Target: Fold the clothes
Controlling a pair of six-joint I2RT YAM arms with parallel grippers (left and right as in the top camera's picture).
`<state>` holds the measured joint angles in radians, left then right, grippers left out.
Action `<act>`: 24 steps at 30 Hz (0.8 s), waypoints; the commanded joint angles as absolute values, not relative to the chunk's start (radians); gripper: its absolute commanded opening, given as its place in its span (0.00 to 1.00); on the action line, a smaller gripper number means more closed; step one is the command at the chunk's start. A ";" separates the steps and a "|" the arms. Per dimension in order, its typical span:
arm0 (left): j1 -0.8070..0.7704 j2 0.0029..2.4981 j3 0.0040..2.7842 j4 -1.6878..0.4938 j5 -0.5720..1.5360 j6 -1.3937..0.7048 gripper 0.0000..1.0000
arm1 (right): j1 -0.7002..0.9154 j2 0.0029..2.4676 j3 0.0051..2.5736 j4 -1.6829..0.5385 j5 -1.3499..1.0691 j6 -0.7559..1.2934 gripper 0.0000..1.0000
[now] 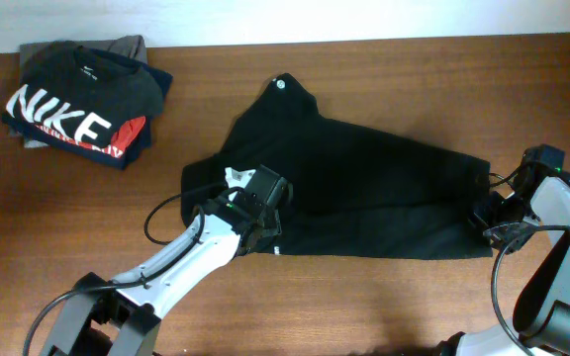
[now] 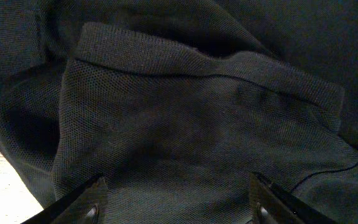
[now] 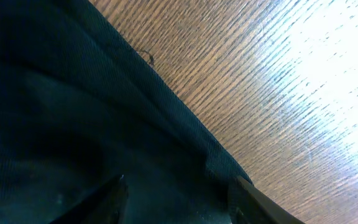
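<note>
The clothes (image 1: 364,188), a plain black top with a small white neck tag (image 1: 281,83), lie spread across the middle of the wooden table. My left gripper (image 1: 261,212) hovers over the top's lower left part. In the left wrist view the left gripper (image 2: 176,202) is open, its fingers wide apart over a folded hem of black mesh cloth (image 2: 185,112). My right gripper (image 1: 485,214) is at the top's right edge. In the right wrist view the right gripper (image 3: 182,202) has its fingers apart, and the cloth's edge (image 3: 185,137) runs between them.
A stack of folded garments topped by a black NIKE T-shirt (image 1: 77,107) sits at the back left. Bare wooden table (image 1: 414,297) shows in front of the top and to its right (image 3: 278,81). A black cable (image 1: 156,222) loops beside the left arm.
</note>
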<state>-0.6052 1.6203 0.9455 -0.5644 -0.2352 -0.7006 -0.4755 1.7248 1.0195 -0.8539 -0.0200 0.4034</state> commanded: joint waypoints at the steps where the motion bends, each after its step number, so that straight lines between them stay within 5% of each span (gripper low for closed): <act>1: -0.599 1.624 0.953 -0.566 -0.236 -0.710 0.72 | -0.478 1.708 0.989 -0.837 -0.006 0.396 0.58; 7: -0.599 1.624 0.953 -0.566 -0.236 -0.709 0.72 | -0.478 1.708 0.970 -0.822 0.012 0.396 0.57; 10: -0.599 1.624 0.953 -0.566 -0.236 -0.709 0.72 | -0.478 1.708 0.970 -0.833 0.012 0.397 0.36; 17: -0.599 1.624 0.953 -0.566 -0.236 -0.709 0.72 | -0.480 1.708 0.984 -0.879 0.011 0.428 0.04; 24: -0.599 1.624 0.953 -0.566 -0.236 -0.710 0.72 | -0.480 1.708 1.035 -0.974 0.013 0.435 0.04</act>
